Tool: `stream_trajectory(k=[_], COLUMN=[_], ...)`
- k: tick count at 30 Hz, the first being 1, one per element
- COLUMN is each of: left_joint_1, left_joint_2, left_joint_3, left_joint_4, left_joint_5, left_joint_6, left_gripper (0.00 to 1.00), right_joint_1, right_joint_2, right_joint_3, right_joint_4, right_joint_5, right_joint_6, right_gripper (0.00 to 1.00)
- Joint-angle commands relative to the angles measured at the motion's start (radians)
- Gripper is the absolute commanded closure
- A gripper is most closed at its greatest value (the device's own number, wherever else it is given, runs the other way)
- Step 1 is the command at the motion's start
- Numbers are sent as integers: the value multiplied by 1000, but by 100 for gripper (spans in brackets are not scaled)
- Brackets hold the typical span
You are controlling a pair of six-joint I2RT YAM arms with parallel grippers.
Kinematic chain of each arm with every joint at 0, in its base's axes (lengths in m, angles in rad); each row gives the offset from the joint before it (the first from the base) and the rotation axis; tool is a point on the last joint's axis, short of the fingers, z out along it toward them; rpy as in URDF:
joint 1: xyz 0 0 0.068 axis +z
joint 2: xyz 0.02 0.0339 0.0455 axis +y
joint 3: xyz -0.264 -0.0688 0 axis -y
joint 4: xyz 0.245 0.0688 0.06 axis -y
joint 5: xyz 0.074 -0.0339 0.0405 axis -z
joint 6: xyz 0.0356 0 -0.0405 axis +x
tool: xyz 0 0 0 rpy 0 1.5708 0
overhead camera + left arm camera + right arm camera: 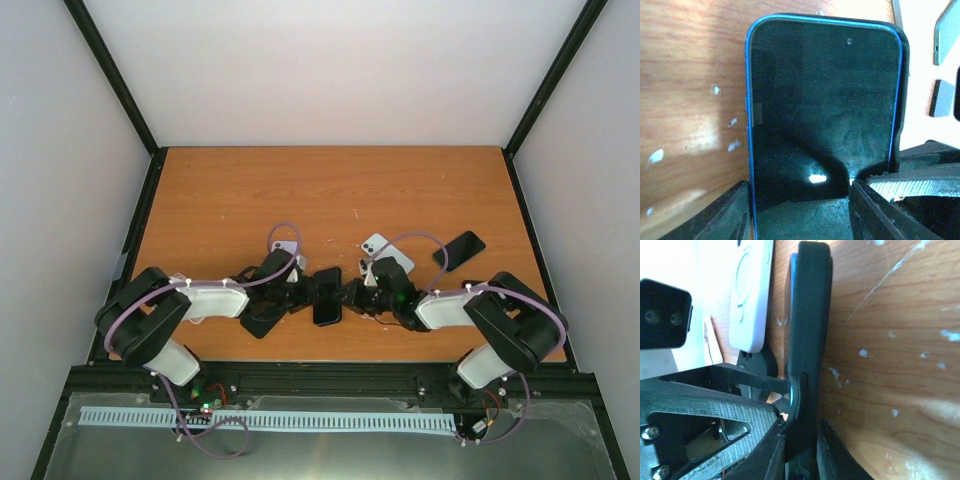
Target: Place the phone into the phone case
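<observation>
A phone (820,100) with a blue frame and dark screen fills the left wrist view, with the black phone case (903,100) wrapping its top and right edge. In the top view it hangs low over the table's near middle (327,297), between both arms. My left gripper (797,210) stands open. One finger is beside the phone's left edge and the other lies over the screen. My right gripper (802,440) is shut on the phone case (810,315), seen edge-on with a sliver of blue frame showing.
A white case (752,295) with a ring mark lies just left of the held case. A white phone (387,252) and a black phone (459,250) lie behind the right arm. Another white device (285,247) and a black flat piece (262,320) lie by the left arm.
</observation>
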Motion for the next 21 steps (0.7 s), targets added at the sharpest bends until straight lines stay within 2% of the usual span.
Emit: stream_trajectory(k=[1, 5, 9, 13, 21], left_joint_1=[-19, 23, 90, 112, 122], left_joint_2=[-96, -206, -337, -500, -803], left_joint_3=[-10, -50, -112, -142, -197], left_joint_4=[0, 10, 22, -2, -2], left_joint_5=[33, 62, 103, 106, 116], left_joint_6=[37, 49, 53, 78, 54], left_gripper=[43, 27, 18, 9, 3], right_joint_1=[22, 22, 22, 22, 22], right_joint_2=[-61, -135, -206, -259, -359], right_joint_3=[16, 23, 18, 11, 4], right_joint_4=[19, 0, -12, 42, 206], right_joint_5=[-43, -65, -90, -148, -288], right_joint_6=[-40, -71, -84, -68, 9], right_gripper=[88, 88, 89, 89, 89])
